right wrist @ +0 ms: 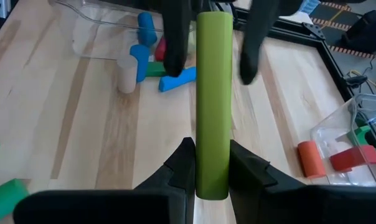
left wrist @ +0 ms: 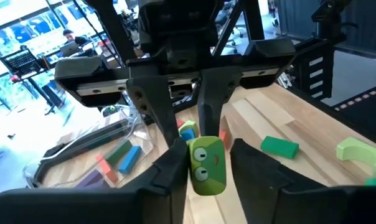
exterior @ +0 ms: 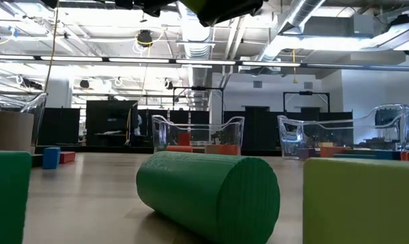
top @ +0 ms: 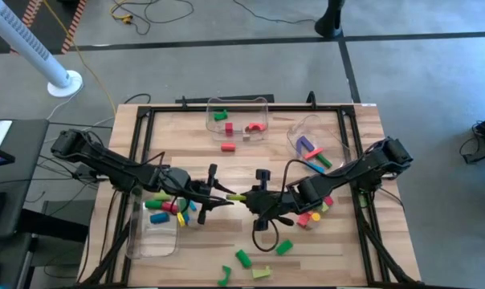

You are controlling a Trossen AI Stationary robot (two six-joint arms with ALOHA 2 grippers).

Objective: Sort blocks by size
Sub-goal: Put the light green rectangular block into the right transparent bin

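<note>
A yellow-green bar (top: 238,197) with a sticker of two eyes on its end (left wrist: 206,165) hangs above the table's middle between my two grippers. My right gripper (top: 254,197) is shut on one end of it. My left gripper (top: 225,195) is open. Its fingers (right wrist: 175,43) stand on either side of the bar's other end, with a gap showing on one side. Other blocks lie in a heap at the left (top: 172,209) and at the right (top: 311,215). Green blocks (top: 242,258) lie near the near edge. My right gripper pinches the bar near its own end (right wrist: 213,155) between its two fingers. The fingers come slanting down from the table's right, at an angle to the bar. The bar (right wrist: 213,81) sticks out level toward my left gripper, lifted clear of the table.
A clear bin (top: 237,116) with red and green blocks stands at the far middle. A tipped clear bin (top: 311,140) with purple and green blocks is at the far right. Another clear bin (top: 154,233) is at the near left. A red block (top: 228,147) lies alone.
</note>
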